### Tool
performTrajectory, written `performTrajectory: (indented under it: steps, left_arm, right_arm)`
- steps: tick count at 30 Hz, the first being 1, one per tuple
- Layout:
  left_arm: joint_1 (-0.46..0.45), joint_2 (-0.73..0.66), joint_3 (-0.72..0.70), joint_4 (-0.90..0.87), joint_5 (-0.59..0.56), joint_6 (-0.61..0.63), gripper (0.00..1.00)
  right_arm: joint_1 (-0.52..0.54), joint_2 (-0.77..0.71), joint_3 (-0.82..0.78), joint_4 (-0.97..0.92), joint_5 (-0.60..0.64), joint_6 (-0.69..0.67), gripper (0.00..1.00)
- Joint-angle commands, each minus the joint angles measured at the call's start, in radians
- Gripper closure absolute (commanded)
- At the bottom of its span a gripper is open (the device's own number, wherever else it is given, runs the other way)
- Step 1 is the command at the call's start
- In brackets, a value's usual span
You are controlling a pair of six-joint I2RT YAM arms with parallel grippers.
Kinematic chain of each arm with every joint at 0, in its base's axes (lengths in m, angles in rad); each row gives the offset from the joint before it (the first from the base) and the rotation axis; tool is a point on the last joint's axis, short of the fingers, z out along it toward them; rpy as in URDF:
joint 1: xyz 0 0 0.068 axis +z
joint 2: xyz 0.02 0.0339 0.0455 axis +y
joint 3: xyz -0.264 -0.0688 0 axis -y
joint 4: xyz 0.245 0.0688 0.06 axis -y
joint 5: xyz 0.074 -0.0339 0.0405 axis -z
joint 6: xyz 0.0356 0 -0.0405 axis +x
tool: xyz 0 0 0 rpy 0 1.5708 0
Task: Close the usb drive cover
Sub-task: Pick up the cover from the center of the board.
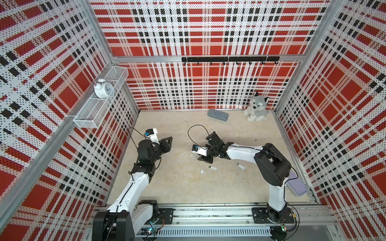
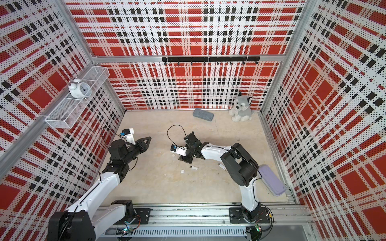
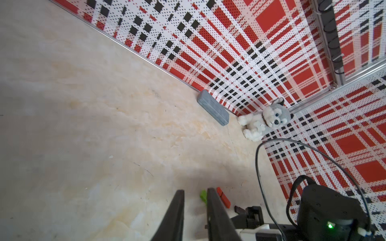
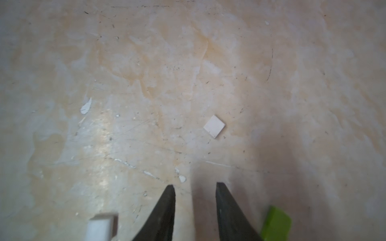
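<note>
Two white usb drives (image 1: 213, 167) (image 1: 241, 166) lie on the table with bare metal plugs. Loose white covers (image 1: 202, 171) (image 1: 191, 155) lie nearby. The right wrist view shows one cover (image 4: 214, 126) ahead of my right gripper (image 4: 195, 184), which hangs open and empty over the table, with a green piece (image 4: 275, 224) beside it. The left wrist view shows that green piece (image 3: 203, 196) and an orange-red drive (image 3: 223, 200) beyond my left gripper (image 3: 196, 190); it is slightly open with nothing between the fingers. Both coloured items are hidden under the right arm in both top views.
A grey case (image 1: 217, 115) and a plush husky (image 1: 255, 109) sit by the back wall. A lilac case (image 1: 296, 185) lies at the right edge behind the right arm. A wire shelf (image 1: 87, 121) with an alarm clock (image 1: 102, 89) hangs on the left wall.
</note>
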Motion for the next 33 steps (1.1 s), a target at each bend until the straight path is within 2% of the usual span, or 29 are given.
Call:
performTrajectory:
  steps: [1, 4, 15, 21, 27, 30, 33]
  left_arm:
    - [0.036, -0.041, -0.03, -0.01, -0.049, -0.012, 0.76]
    - [0.055, -0.072, -0.048, -0.007, -0.068, -0.015, 0.75]
    - [0.083, -0.123, -0.093, -0.007, -0.074, 0.018, 0.72]
    - [0.094, -0.109, -0.081, -0.023, -0.069, 0.052, 0.72]
    - [0.105, -0.106, -0.081, -0.006, -0.045, 0.051, 0.72]
    - [0.107, -0.106, -0.084, 0.001, -0.035, 0.046, 0.73]
    - [0.107, -0.112, -0.091, 0.001, -0.038, 0.042, 0.73]
  right_arm:
    - [-0.004, 0.077, 0.1, -0.104, 0.018, -0.125, 0.62]
    - [-0.007, 0.14, 0.179, -0.164, 0.025, -0.189, 0.62]
    - [-0.019, 0.249, 0.318, -0.226, -0.017, -0.262, 0.6]
    - [-0.018, 0.256, 0.364, -0.266, -0.077, -0.149, 0.58]
    - [-0.012, 0.188, 0.24, -0.166, -0.069, -0.019, 0.53]
    - [-0.007, 0.182, 0.231, -0.187, -0.054, 0.05, 0.53]
    - [-0.005, 0.147, 0.149, -0.129, -0.015, 0.106, 0.54]
